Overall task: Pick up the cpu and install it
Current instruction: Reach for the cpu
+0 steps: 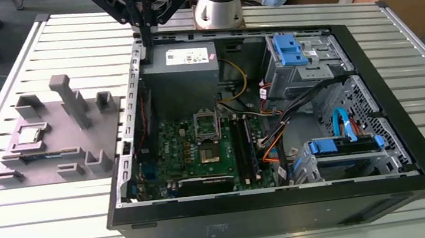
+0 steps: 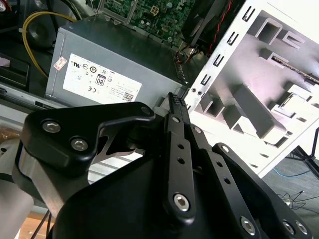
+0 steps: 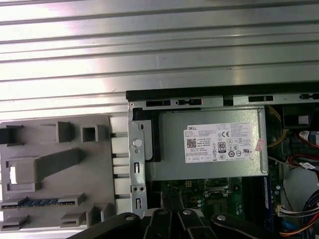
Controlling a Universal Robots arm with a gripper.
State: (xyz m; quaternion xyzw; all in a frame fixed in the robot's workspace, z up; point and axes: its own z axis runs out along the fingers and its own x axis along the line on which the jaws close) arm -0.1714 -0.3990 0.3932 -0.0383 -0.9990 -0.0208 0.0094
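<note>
The cpu (image 1: 29, 135) is a small silvery square lying flat in a recess of the grey fixture (image 1: 80, 144), on the exterior view's left, outside the computer case. In the first wrist view the cpu (image 3: 16, 174) shows as a bright square in the fixture (image 3: 94, 169). My gripper (image 1: 144, 26) hangs high over the case's back edge, above the power supply (image 1: 182, 60) and well away from the cpu. Its black fingers (image 2: 174, 107) lie together with nothing between them. The silver-framed socket (image 1: 207, 132) sits on the green motherboard (image 1: 185, 157).
The open black case (image 1: 409, 187) takes up the middle and the exterior view's right, with blue drive bays (image 1: 294, 48) and loose cables. A green memory stick (image 3: 40, 202) lies in the fixture near the cpu, and grey posts (image 1: 68, 98) stand up from it. All rests on a slatted metal table (image 1: 50, 231).
</note>
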